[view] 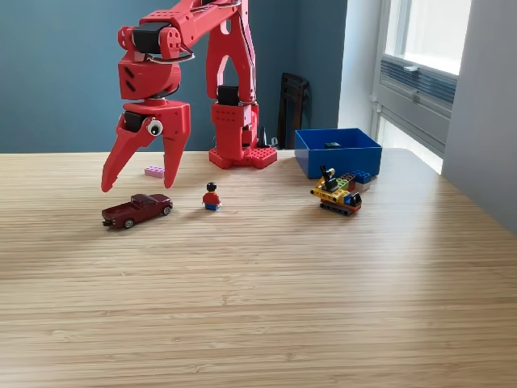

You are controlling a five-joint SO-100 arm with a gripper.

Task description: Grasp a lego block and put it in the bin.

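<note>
Fingers point(139, 179) hang spread and empty above the tabletop point(258, 307), toward its far edge. Against that far edge sits the blue bin point(338, 152). Just before it stands a yellow lego vehicle point(337, 194); a pink lego block point(154, 171) lies behind the fingertips. No writing reads.

Small pink lego block point(154, 171) flat on the table; square blue bin point(338, 153) well apart
</note>
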